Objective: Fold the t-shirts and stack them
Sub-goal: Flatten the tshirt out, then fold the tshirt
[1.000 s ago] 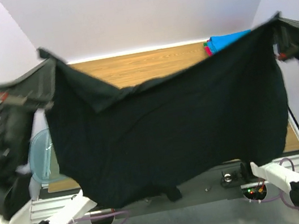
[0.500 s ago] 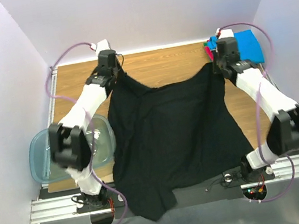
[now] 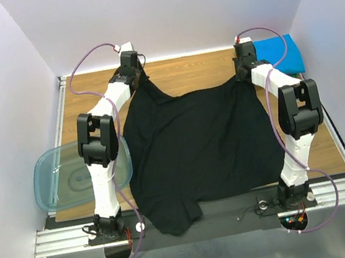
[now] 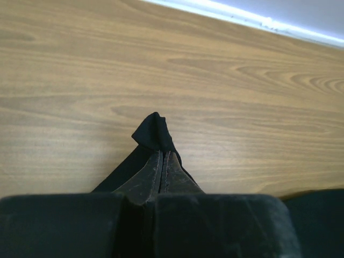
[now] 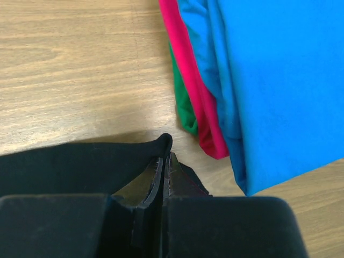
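Note:
The large black t-shirt [image 3: 199, 151] lies spread on the wooden table, its near edge hanging over the front rail. My left gripper [image 3: 138, 79] is shut on its far left corner [image 4: 155, 130], low over the wood. My right gripper [image 3: 244, 77] is shut on its far right corner [image 5: 164, 142]. A folded stack with the blue t-shirt [image 3: 277, 55] on top sits at the far right; in the right wrist view the blue [image 5: 274, 70], red-pink [image 5: 196, 91] and green [image 5: 184, 110] shirts lie just beside my right fingertips.
A translucent blue-green plastic tub [image 3: 74, 175] sits at the table's left edge, partly under the left arm. The back wall runs just beyond both grippers. The metal rail [image 3: 342, 190] lines the front.
The shirt was held up in the air a second ago; both arms have swung it forward and down, and it now lies flat with both grippers stretched to the far edge.

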You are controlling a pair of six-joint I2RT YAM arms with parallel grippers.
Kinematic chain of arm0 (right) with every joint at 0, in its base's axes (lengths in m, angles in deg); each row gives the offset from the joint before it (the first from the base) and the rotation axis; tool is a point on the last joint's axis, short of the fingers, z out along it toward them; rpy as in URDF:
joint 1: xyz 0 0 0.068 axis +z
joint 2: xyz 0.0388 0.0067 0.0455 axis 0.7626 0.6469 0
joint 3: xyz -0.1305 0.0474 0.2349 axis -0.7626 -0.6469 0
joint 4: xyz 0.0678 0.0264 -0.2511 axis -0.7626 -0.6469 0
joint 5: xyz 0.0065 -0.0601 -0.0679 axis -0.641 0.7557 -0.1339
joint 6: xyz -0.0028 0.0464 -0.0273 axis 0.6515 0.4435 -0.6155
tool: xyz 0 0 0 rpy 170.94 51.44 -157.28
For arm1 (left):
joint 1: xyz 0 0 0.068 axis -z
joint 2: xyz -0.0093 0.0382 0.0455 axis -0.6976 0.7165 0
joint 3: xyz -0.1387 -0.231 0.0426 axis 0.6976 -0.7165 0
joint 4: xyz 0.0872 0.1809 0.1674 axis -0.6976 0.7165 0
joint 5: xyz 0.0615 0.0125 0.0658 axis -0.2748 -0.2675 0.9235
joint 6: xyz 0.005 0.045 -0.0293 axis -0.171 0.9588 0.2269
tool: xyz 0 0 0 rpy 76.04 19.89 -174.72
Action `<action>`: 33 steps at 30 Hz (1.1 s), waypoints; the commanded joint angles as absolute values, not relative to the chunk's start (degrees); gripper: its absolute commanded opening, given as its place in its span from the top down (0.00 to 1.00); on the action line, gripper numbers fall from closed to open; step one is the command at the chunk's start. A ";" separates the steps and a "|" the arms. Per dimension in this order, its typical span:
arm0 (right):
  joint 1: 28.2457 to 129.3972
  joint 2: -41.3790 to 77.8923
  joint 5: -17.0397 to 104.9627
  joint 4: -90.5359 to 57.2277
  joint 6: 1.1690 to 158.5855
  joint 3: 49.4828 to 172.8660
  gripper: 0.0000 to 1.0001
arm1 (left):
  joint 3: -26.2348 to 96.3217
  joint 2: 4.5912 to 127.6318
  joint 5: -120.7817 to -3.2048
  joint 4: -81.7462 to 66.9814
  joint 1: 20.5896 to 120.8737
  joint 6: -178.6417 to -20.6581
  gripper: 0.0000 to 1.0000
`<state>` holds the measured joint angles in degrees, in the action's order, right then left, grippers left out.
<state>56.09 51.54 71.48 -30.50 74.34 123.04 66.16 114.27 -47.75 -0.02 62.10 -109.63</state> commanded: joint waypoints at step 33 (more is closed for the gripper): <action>55.67 21.38 71.99 -25.90 75.61 94.96 1.00 | 11.58 62.63 -45.39 -3.62 68.56 -130.33 1.00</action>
<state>56.02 24.37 70.04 -27.89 73.97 96.40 14.58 69.16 -47.45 -3.58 66.23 -125.08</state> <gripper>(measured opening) 0.026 0.017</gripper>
